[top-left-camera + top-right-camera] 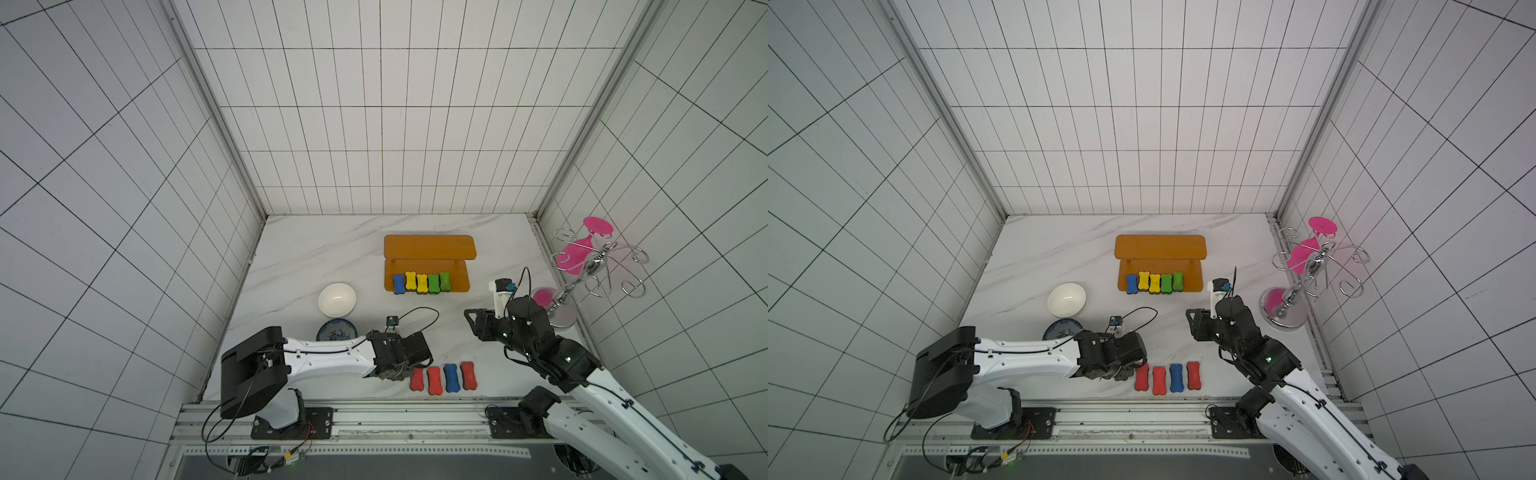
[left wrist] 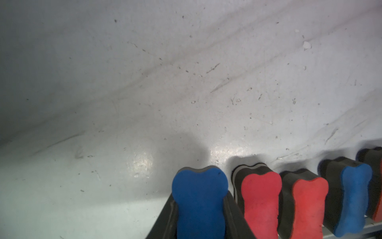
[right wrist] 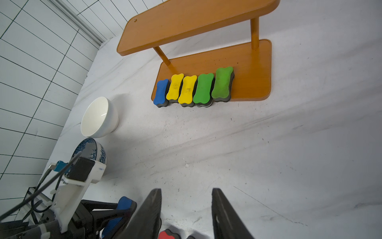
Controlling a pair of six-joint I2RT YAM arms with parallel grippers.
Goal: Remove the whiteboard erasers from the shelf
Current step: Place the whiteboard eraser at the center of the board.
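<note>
1. The left hand (image 2: 199, 203) is closed on a blue eraser (image 2: 198, 184), beside four erasers (image 1: 434, 379) lying on the tabletop (image 1: 316, 257), lower centre of a top view.
2. The right hand (image 3: 187, 207) is open and empty.
3. On the lower board of the shelf (image 3: 252, 72), mid-frame, stand five erasers (image 3: 187, 89).
4. They seem light, soft foam; best pinched gently at the narrow waist.

The whiteboard erasers (image 3: 203, 89) have matt, fine-grained foam tops over dark felt-like pads (the blue eraser (image 2: 199, 198) shows the pitting best). The shelf (image 3: 252, 68) is smooth orange wood with a soft sheen. The table (image 2: 186, 93) looks marble-printed, scuffed, faintly glossy. The white bowl (image 3: 97, 118) is glossy; the wire rack (image 1: 598, 259), polished metal.
</note>
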